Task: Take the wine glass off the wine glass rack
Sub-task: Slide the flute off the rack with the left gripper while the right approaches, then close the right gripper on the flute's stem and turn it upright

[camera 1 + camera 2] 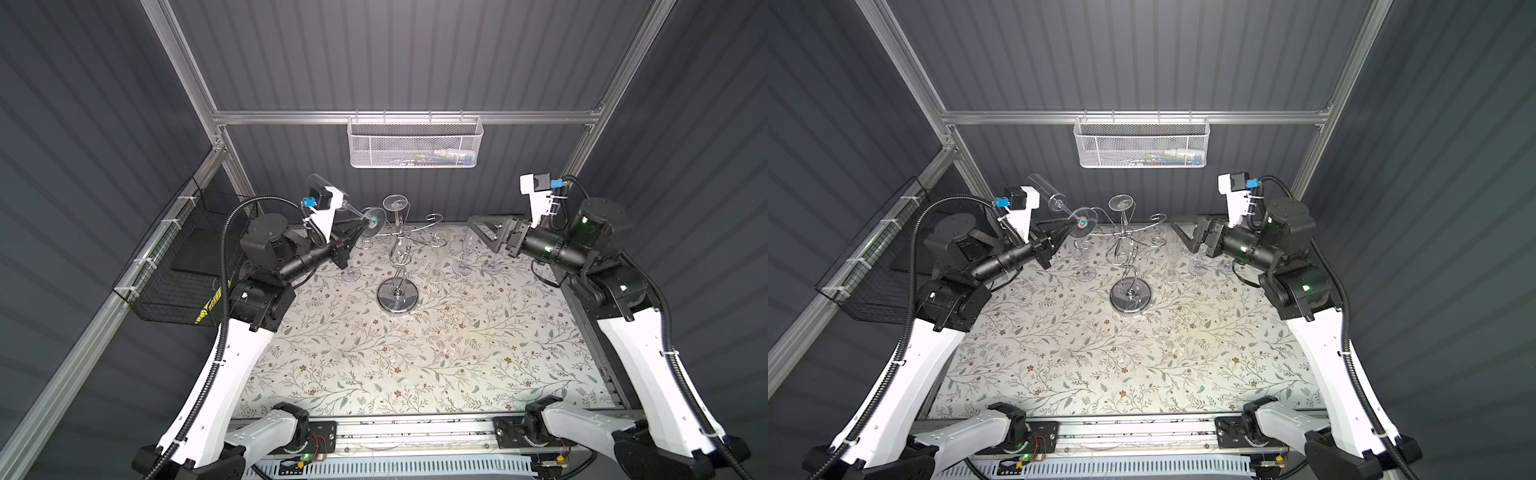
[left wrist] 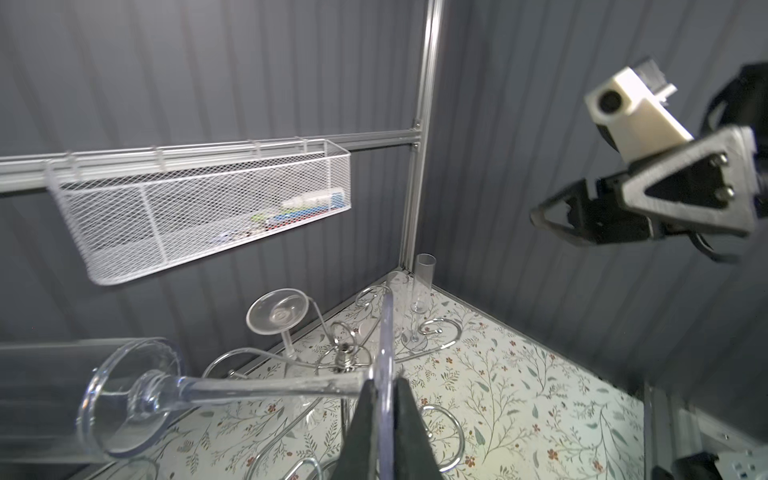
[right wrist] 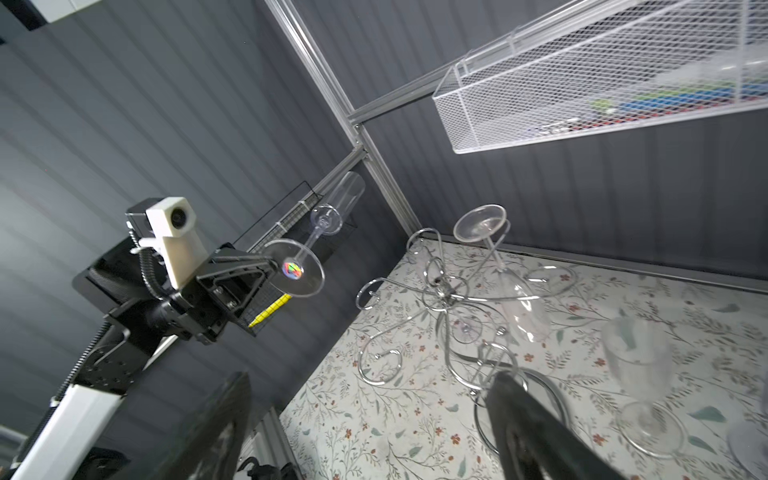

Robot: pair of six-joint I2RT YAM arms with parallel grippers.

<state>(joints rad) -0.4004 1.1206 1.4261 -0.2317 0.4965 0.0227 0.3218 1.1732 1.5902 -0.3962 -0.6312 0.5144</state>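
The wine glass (image 1: 1046, 193) lies almost level in the air, upper left of centre in both top views. It is clear of the wine glass rack (image 3: 444, 287), which stands at centre. The left end effector (image 2: 384, 376) is clamped tight on the edge of the glass's foot disc, and nothing else carries it.

That is a thin pinch with a long lever, so the carry should probably be slow. Turn the glass upright only once it is away from the spiral arms and from the second glass (image 1: 395, 203), which hangs foot-up on the rack. A bare patch of counter (image 1: 415, 365) toward the bottom of the frame looks safest, well apart from the standing glasses (image 1: 1170, 272) right of the rack. The right end effector (image 3: 370, 374) hovers at upper right, spread wide and empty.
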